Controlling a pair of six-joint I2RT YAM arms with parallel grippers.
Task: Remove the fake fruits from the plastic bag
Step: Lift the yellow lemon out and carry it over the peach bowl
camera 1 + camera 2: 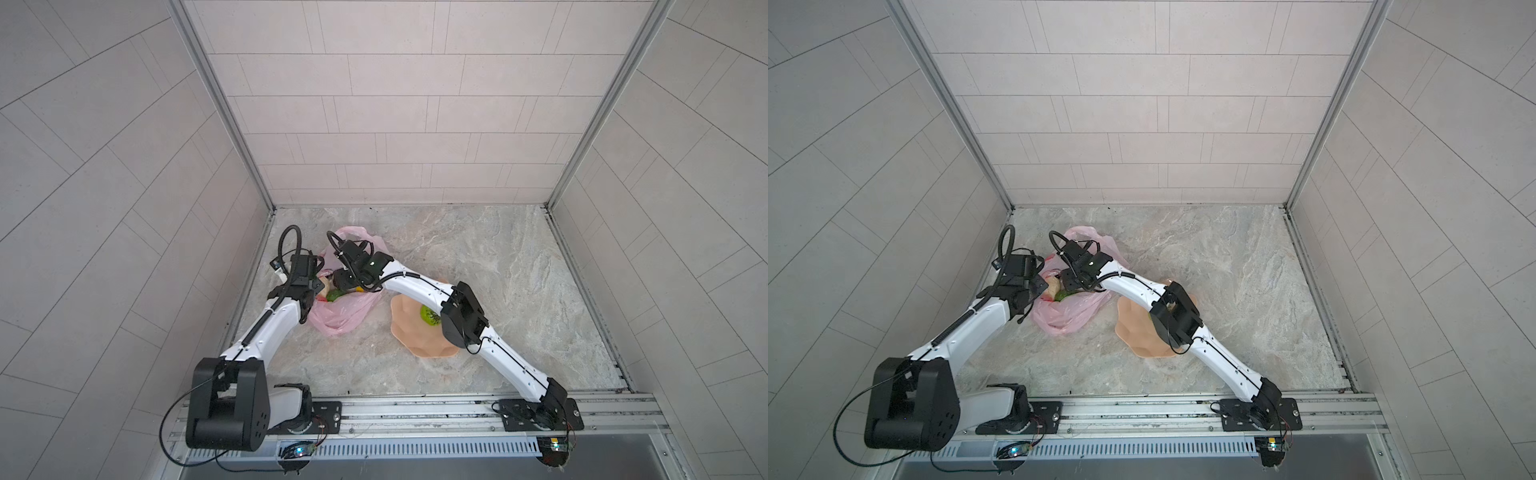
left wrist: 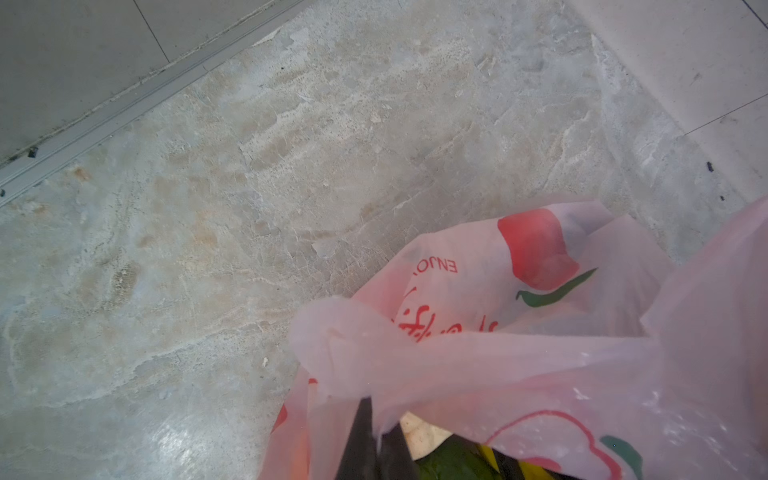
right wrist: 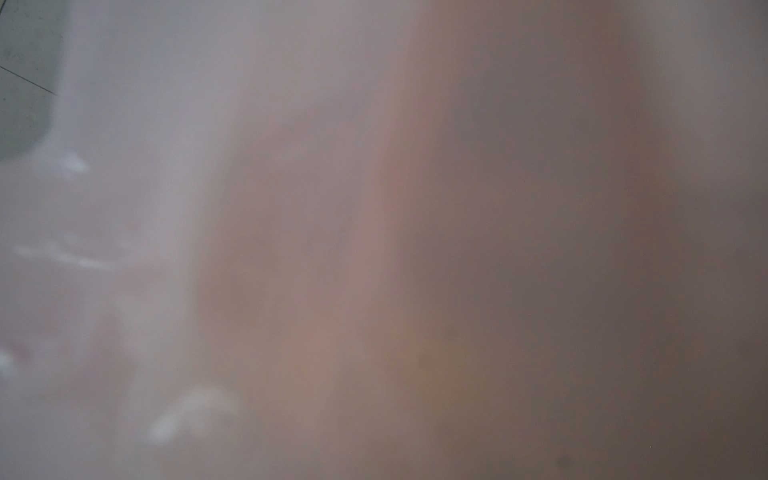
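The pink plastic bag (image 1: 345, 316) (image 1: 1067, 316) lies crumpled at the left of the floor, its mouth held up. My left gripper (image 2: 376, 436) is shut on the bag's film at the mouth's edge (image 1: 318, 291). Inside the mouth show fake fruits: a cream knobbly one (image 2: 422, 432), a green one (image 2: 449, 461) (image 1: 332, 296) and a yellow strip (image 2: 532, 471). My right gripper (image 1: 338, 286) (image 1: 1065, 282) reaches into the bag's mouth from the right, and its jaws are hidden among the fruits. The right wrist view is only blurred pink film (image 3: 291, 249).
A peach scalloped dish (image 1: 411, 336) (image 1: 1138, 332) sits right of the bag, partly under my right arm, with a green fruit (image 1: 429, 316) on it. The left wall rail (image 2: 104, 112) runs to the left of the bag. Marbled floor (image 1: 498, 270) stretches to the right.
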